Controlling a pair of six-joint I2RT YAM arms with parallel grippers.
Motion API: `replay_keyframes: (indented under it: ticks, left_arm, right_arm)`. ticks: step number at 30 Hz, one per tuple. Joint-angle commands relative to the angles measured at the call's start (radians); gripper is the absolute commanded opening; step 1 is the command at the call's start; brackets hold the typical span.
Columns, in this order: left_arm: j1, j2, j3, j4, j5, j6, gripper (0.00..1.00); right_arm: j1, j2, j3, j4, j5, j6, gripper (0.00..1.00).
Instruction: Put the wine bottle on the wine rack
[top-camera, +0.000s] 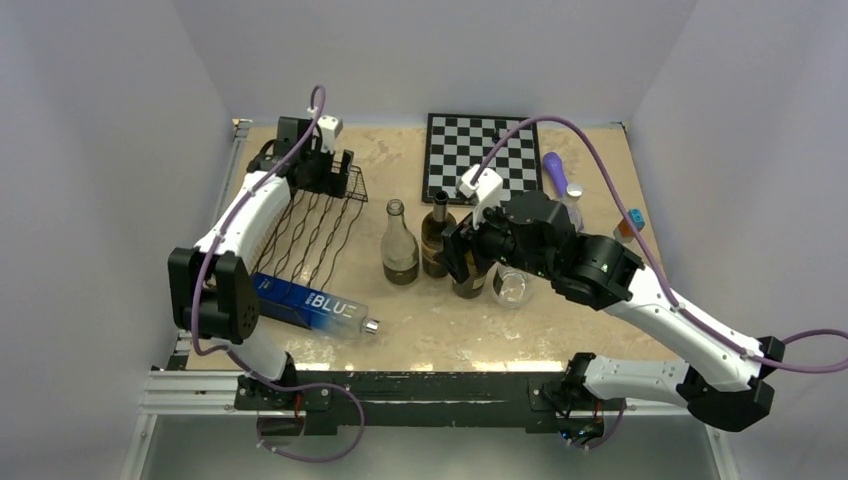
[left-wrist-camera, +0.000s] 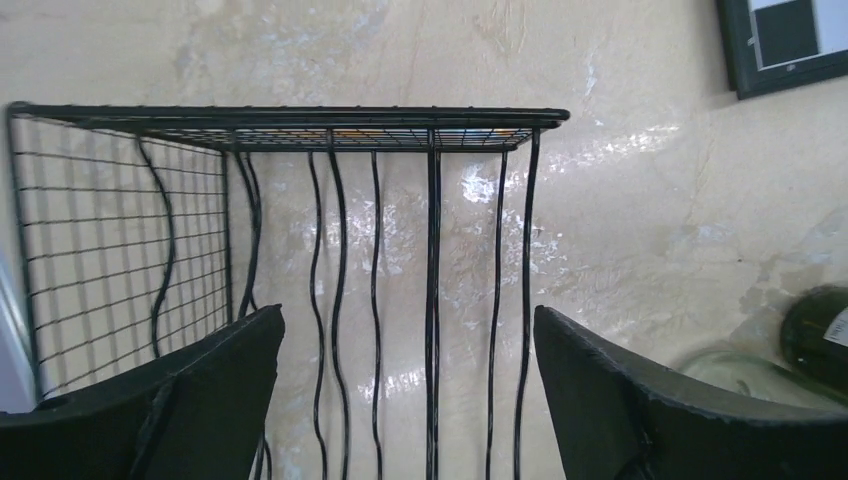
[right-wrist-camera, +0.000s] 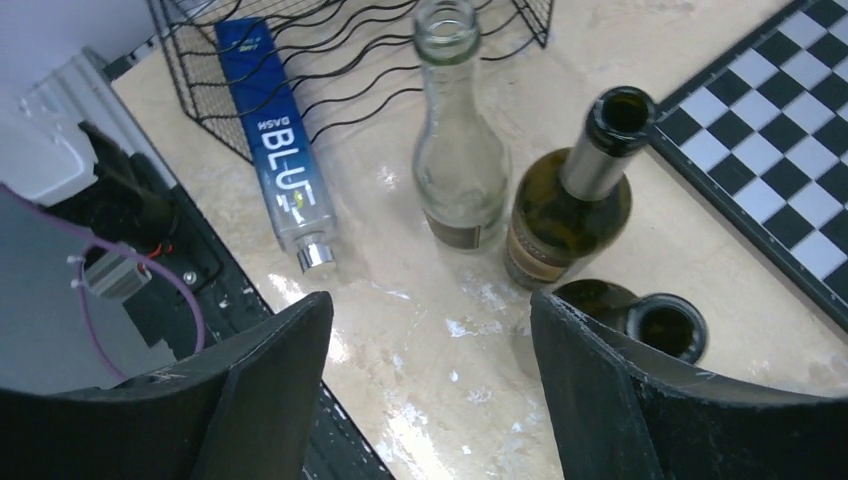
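The black wire wine rack (top-camera: 312, 228) lies at the table's left. My left gripper (top-camera: 330, 168) hovers over its far mesh end, open, with only rack wires (left-wrist-camera: 340, 250) showing below the jaws (left-wrist-camera: 410, 340). Two dark wine bottles stand mid-table: one (top-camera: 436, 235) beside a clear glass bottle (top-camera: 400, 245), the other (top-camera: 470, 280) under my right gripper (top-camera: 465, 255). In the right wrist view that gripper (right-wrist-camera: 430, 320) is open over bare table, with the near bottle's mouth (right-wrist-camera: 665, 325) just outside its right finger (right-wrist-camera: 640, 400) and the other wine bottle (right-wrist-camera: 575, 195) beyond.
A blue bottle (top-camera: 312, 305) lies on its side at the rack's near end. A drinking glass (top-camera: 512, 286) stands right of the bottles. The chessboard (top-camera: 480, 150) lies at the back, with a purple object (top-camera: 556, 170) and a small orange-and-blue item (top-camera: 632, 222) to its right.
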Motion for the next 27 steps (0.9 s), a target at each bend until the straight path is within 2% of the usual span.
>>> replay_keyframes:
  ticks: [1, 5, 9, 12, 18, 23, 25, 27]
  left_arm:
    - [0.011, -0.18, -0.031, 0.057, -0.043, -0.058, 0.99]
    - [0.073, -0.292, -0.044, 0.028, -0.039, -0.164, 0.99]
    - [0.117, -0.374, -0.071, -0.05, -0.148, -0.218, 0.99]
    - [0.193, -0.42, -0.113, -0.107, -0.184, -0.294, 0.99]
    - [0.374, -0.451, -0.212, -0.175, -0.149, -0.442, 0.99]
    - [0.481, -0.458, -0.292, -0.176, -0.146, -0.515, 0.99]
    - [0.519, -0.466, -0.325, -0.166, -0.14, -0.525, 0.98]
    - [0.543, -0.472, -0.341, -0.162, -0.142, -0.528, 0.98]
  right_arm:
    - [0.061, 0.008, -0.002, 0.027, -0.088, -0.102, 0.75]
    - [0.175, 0.068, 0.001, 0.034, -0.068, -0.134, 0.73]
    - [0.252, 0.145, -0.021, 0.067, -0.063, -0.144, 0.71]
    - [0.299, 0.219, -0.04, 0.086, -0.078, -0.173, 0.68]
    - [0.358, 0.344, -0.106, 0.192, -0.057, -0.246, 0.56]
    - [0.403, 0.417, -0.179, 0.349, 0.012, -0.275, 0.53]
    - [0.409, 0.454, -0.201, 0.406, 0.032, -0.263, 0.49]
    - [0.41, 0.494, -0.218, 0.454, 0.036, -0.247, 0.37]
